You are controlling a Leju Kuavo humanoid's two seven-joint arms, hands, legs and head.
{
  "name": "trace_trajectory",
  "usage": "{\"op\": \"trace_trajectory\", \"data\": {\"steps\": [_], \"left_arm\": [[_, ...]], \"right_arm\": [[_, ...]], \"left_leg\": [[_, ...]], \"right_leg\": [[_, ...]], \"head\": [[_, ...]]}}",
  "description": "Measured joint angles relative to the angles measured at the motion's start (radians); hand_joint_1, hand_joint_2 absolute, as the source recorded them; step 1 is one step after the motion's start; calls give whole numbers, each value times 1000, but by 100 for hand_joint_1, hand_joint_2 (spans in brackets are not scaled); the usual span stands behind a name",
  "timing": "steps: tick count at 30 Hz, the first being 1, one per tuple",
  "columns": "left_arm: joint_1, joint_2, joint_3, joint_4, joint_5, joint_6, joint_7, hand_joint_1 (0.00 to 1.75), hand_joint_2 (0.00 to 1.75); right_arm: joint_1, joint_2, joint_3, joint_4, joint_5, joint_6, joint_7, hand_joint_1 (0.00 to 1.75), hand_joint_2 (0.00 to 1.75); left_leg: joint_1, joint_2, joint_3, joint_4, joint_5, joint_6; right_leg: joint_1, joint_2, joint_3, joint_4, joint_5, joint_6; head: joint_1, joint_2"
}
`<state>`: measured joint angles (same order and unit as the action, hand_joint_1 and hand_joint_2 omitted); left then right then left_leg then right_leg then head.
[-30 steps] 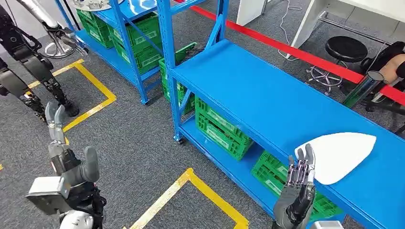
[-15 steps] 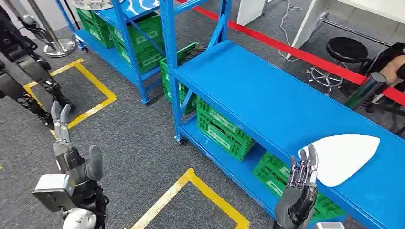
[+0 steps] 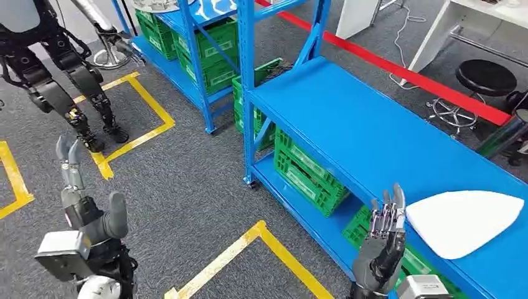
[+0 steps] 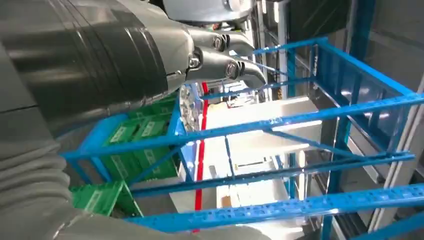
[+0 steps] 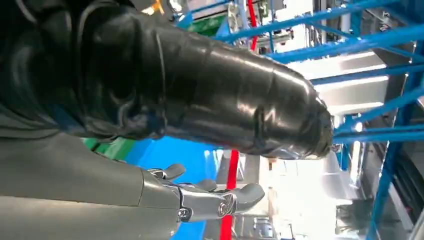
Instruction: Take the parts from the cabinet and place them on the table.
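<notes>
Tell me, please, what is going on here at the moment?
The humanoid robot is standing beside a long blue metal table with both hands raised and holding nothing. A flat white teardrop-shaped part already lies on the tabletop, just beyond the right hand, which is apart from it. The left hand is up over the grey carpet, fingers spread. Green plastic crates sit on the shelf under the table, and a second humanoid robot stands across the floor.
</notes>
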<state>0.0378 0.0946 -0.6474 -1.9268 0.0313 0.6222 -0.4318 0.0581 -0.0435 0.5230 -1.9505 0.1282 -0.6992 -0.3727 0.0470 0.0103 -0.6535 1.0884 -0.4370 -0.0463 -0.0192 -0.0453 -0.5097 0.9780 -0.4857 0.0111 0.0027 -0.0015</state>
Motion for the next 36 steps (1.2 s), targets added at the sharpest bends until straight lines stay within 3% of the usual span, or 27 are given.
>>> {"op": "trace_trajectory", "data": {"steps": [1, 2, 3, 6, 7, 8, 10, 11, 13, 14, 17, 18, 19, 21, 22, 23, 24, 25, 27, 28, 29, 30, 32, 33, 34, 35, 36], "left_arm": [[-1, 0, 1, 0, 0, 0, 0, 0, 0], [-2, 0, 0, 2, 0, 0, 0, 0, 0], [-1, -2, 1, 2, 0, 0, 0, 0, 0], [0, 0, 3, 2, -1, 0, -1, 0, 0], [1, -1, 3, 2, -2, 0, -1, 0, 0], [0, -1, 3, 2, -2, -2, -1, 0, 0], [0, -1, 3, 2, -2, -2, -2, 0, 0], [0, 0, 3, 2, -2, -2, -2, 0, 0], [0, 0, 3, 2, -3, -3, -3, 0, 0], [0, 0, 3, 2, -6, -4, -7, 0, 0], [0, -1, 3, 2, -23, -4, -21, 0, 0], [1, -1, 3, 2, -28, -3, -24, 0, 0], [0, 0, 4, 2, -32, -2, -28, 0, 0], [2, -1, 4, 2, -35, -1, -31, 0, 0], [0, -1, 3, 0, -37, -1, -32, 0, 0], [2, -1, 5, -2, -37, -1, -33, 0, 0], [0, 0, 5, -2, -39, 0, -35, 0, 0], [-3, 0, 6, -3, -40, 0, -35, 0, 0], [3, 0, 6, -3, -40, 0, -34, 0, 0], [5, 0, 6, -3, -40, 0, -34, 0, 0], [5, 1, 6, -2, -40, 0, -34, 0, 0], [5, 1, 6, -2, -40, 0, -35, 0, 0], [5, 1, 6, -2, -42, 0, -35, 0, 0], [4, 1, 6, 1, -41, 1, -34, 0, 0], [5, 1, 7, -4, -44, 2, -35, 0, 0], [4, 0, 6, -5, -43, 2, -35, 0, 0], [7, 1, 7, -6, -45, 2, -36, 0, 0]], "right_arm": [[-2, 0, 0, 1, -2, 0, 0, 0, 0], [-5, 0, 0, 1, -5, 0, 2, 0, 0], [-5, 0, 0, 1, -5, 0, 2, 0, 0], [-5, 0, 0, 5, -8, 0, 3, 0, 0], [-6, -1, 0, 6, -9, 0, 3, 0, 0], [-7, -1, 0, 6, -9, 0, 3, 0, 0], [-7, -1, 0, 7, -9, 0, 3, 0, 0], [-7, -1, 0, 9, -9, 0, 3, 0, 0], [-7, -2, 0, 12, -10, 0, 3, 0, 0], [-6, -2, 0, 14, -11, 0, 4, 0, 0], [-8, -2, 0, 14, -11, 0, 5, 0, 0], [-11, -2, 0, 14, -11, 0, 5, 0, 0], [-14, -2, 0, 13, -11, 0, 6, 0, 0], [-16, -3, 0, 14, -11, 0, 7, 0, 0], [-16, -2, 0, 13, -11, 0, 7, 0, 0], [-15, -2, 0, 12, -11, 0, 7, 0, 0], [-16, -2, 1, 12, -11, 0, 6, 0, 0], [-18, -1, 2, 13, -11, 0, 7, 0, 0], [-16, -2, 3, 14, -11, 0, 7, 0, 0], [-14, -2, 3, 14, -12, 0, 7, 0, 0], [-14, -2, 3, 14, -13, 0, 7, 0, 0], [-14, -2, 3, 15, -14, 0, 7, 0, 0], [-14, -2, 4, 15, -17, 0, 7, 0, 0], [-17, -2, 3, 16, -19, 0, 7, 0, 0], [-17, -1, 4, 16, -20, 0, 7, 0, 0], [-16, -1, 4, 17, -20, 0, 6, 0, 0], [-17, -2, 5, 17, -20, 0, 5, 0, 0]], "left_leg": [[6, 14, 33, -63, -4, -15], [-1, -1, 49, -60, -19, -4], [-4, -3, 44, -52, -24, 13], [-10, -14, 41, -49, -27, 36], [-9, -17, 41, -51, -25, 44], [-10, -21, 41, -51, -25, 46], [-18, -26, 39, -51, -25, 52], [-24, -29, 39, -51, -26, 56], [-31, -37, 40, -51, -34, 64], [-36, -40, 43, -51, -36, 67], [-45, -48, 66, -51, -52, 73], [-41, -48, 57, -55, -55, 72], [-43, -51, 71, -55, -64, 64], [-36, -50, 75, -64, -64, 56], [-40, -49, 84, -70, -67, 52], [-41, -43, 85, -63, -63, 52], [-43, -33, 77, -37, -66, 49], [-41, -29, 40, 28, -83, 45], [-35, -24, -75, 185, -110, 35], [-31, -23, -123, 227, -101, 31], [-28, -22, -143, 221, -72, 27], [-24, -19, -143, 171, -12, 21], [-15, 0, -89, -19, 126, 5], [-29, 3, -84, 13, 81, 0], [-27, 2, -45, -40, 51, 7], [-30, 0, -50, -25, 39, 29], [-27, -7, -48, -33, 28, 37]], "right_leg": [[0, -3, -3, 18, -11, 12], [5, -3, -33, 34, -25, 25], [5, -2, -29, 33, -28, 27], [-4, -7, -22, 30, -29, 40], [-9, 6, -24, 44, -42, 45], [-8, 22, -44, 87, -73, 43], [-1, 32, -121, 242, -147, 37], [2, 33, -159, 312, -170, 32], [6, 35, -187, 351, -163, 22], [12, 37, -183, 330, -132, 12], [43, 45, -91, 103, 6, -31], [48, 44, -70, 77, -11, -47], [54, 40, -66, 49, -25, -43], [60, 41, -63, 44, -29, -41], [56, 43, -35, 25, -27, -45], [45, 41, -7, 1, -13, -41], [43, 39, 15, -11, -14, -41], [41, 36, 30, -15, -19, -45], [36, 35, 54, -16, -46, -41], [32, 34, 69, -16, -60, -37], [29, 34, 84, -16, -73, -33], [22, 35, 108, -16, -92, -25], [8, 35, 149, -17, -138, -7], [6, 34, 156, -30, -151, 3], [14, 32, 162, -29, -166, 14], [15, 32, 165, -45, -165, 16], [15, 28, 195, -53, -160, 20]], "head": [[-4, 0], [-19, 0], [-11, 0], [1, 0], [7, 0], [15, 0], [30, 0], [36, 0], [41, 0], [42, 0], [45, 0], [42, 0], [38, 0], [48, 0], [50, 0], [49, 0], [39, 0], [32, 0], [25, 0], [20, 0], [17, 0], [15, 0], [7, 0], [0, 0], [-13, 0], [-10, 0], [1, 0]]}}
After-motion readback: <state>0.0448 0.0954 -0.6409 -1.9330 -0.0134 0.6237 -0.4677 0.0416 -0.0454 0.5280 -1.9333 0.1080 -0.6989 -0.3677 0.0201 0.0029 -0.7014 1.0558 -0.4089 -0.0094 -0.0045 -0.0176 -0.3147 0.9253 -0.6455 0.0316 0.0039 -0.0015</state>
